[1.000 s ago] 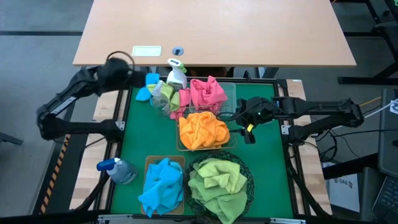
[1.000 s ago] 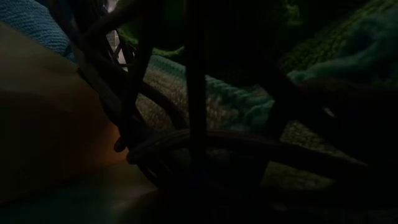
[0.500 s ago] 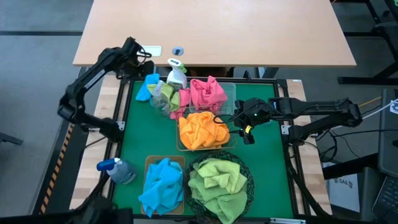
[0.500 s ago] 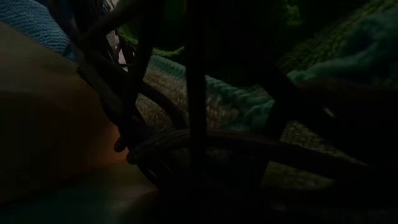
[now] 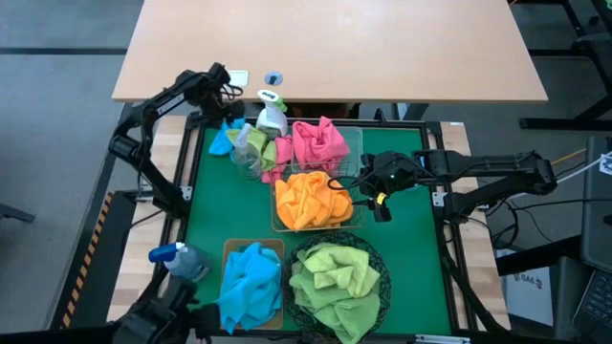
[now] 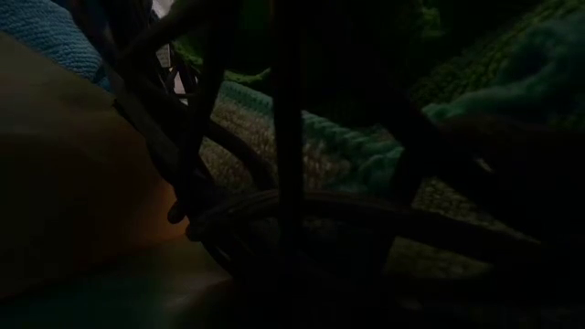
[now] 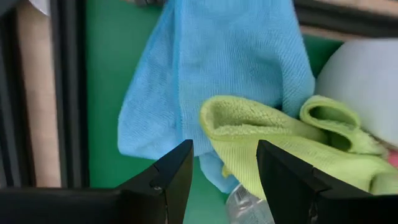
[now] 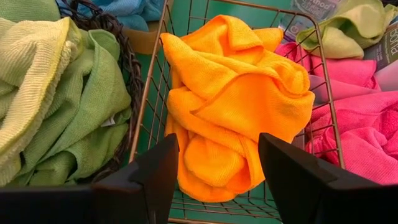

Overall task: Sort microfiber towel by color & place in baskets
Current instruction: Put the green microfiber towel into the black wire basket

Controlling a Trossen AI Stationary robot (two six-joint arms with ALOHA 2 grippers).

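At mat's far left corner, left gripper (image 7: 224,180) held open above loose blue towel (image 7: 236,68) and green towel (image 7: 280,143); right gripper (image 8: 217,168) held open beside orange towel (image 8: 239,99) in wire basket (image 8: 323,81).

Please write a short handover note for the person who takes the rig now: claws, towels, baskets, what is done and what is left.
Left claw: open, empty, over the loose blue towel and green towel by the white spray bottle.
Right claw: open, empty, beside the orange towel in its wire basket.
Done: one pink towel, orange, blue in tan bin, green in round basket.
Left: the loose blue, green and pink towels.
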